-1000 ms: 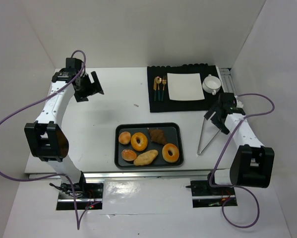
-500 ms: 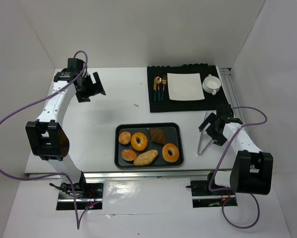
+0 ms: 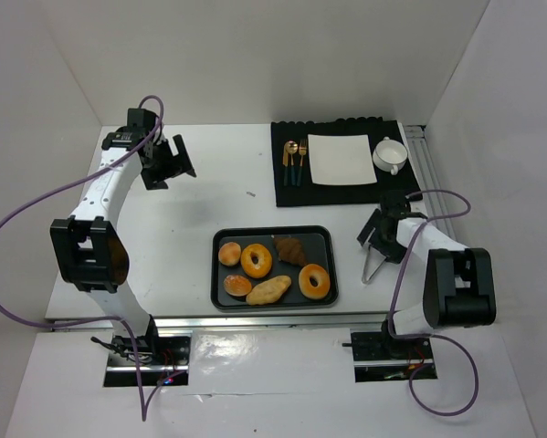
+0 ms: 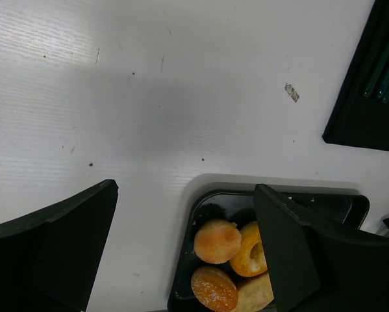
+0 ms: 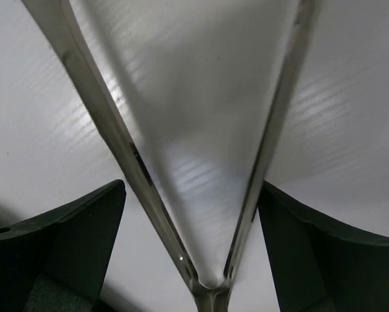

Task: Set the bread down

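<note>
Two steel tongs (image 5: 200, 169) arms sit between the right gripper (image 5: 194, 247)'s spread jaws, so centre, then squeeze low near the hinge.

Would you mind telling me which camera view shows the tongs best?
The right wrist view: the tongs fill it, both arms and the hinge sharp between the open fingers. The top external view shows them small, partly under the right gripper. The left wrist view misses them.

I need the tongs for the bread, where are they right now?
In the top view the tongs lie flat on the table, just right of the black tray, with the open right gripper directly over them, fingers straddling both arms.
</note>
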### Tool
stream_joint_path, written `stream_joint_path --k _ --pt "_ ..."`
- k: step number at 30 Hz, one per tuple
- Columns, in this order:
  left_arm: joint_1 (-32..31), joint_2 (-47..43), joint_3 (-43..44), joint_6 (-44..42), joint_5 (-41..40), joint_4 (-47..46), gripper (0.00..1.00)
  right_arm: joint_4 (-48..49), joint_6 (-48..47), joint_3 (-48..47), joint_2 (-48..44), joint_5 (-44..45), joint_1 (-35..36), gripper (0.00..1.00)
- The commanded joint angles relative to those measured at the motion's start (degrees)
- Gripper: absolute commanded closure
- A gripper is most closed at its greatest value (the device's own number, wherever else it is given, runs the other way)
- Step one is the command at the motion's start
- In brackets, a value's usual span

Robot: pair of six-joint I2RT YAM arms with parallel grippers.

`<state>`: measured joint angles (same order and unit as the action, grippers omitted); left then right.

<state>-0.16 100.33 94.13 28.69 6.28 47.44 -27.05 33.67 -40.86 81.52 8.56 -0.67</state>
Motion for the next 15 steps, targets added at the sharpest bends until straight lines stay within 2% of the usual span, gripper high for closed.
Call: stream_joint_path --k 1,5,6,8,9,12,13,15 --pt "-0.2 0.1 1.9 -0.5 0.2 -0.9 0.01 4.3 -0.4 -1.8 2.5 4.8 0.7 0.12" --pt "-0.2 0.6 1.9 -0.5 0.2 -0.9 0.01 7.3 1.1 -0.7 4.1 4.8 2.0 0.24" --pt "-0.2 0.7 1.9 -0.5 0.2 -0.9 0.01 7.3 1.8 -0.7 4.7 5.4 2.0 0.32" --pt "-0.2 0.7 1.9 -0.5 0.2 -0.9 0.01 6.7 2.4 -0.2 4.7 6.2 2.5 0.41" --pt "-0.2 0.7 1.9 -0.5 0.2 -0.9 0.01 6.0 2.4 -0.2 3.7 6.9 2.5 0.52" --pt "-0.2 0.7 2.5 -0.5 0.2 -0.9 0.01 1.8 1.8 -1.6 -1.3 8.3 4.8 0.65" --pt "-0.2 0.7 3.0 -0.5 0.2 -0.9 0.01 0.1 1.2 -2.3 -4.7 8.9 5.6 0.72" --pt "-0.2 0.7 3.5 -0.5 0.2 -0.3 0.01 -6.2 1.2 -5.0 -8.1 9.5 7.6 0.74"
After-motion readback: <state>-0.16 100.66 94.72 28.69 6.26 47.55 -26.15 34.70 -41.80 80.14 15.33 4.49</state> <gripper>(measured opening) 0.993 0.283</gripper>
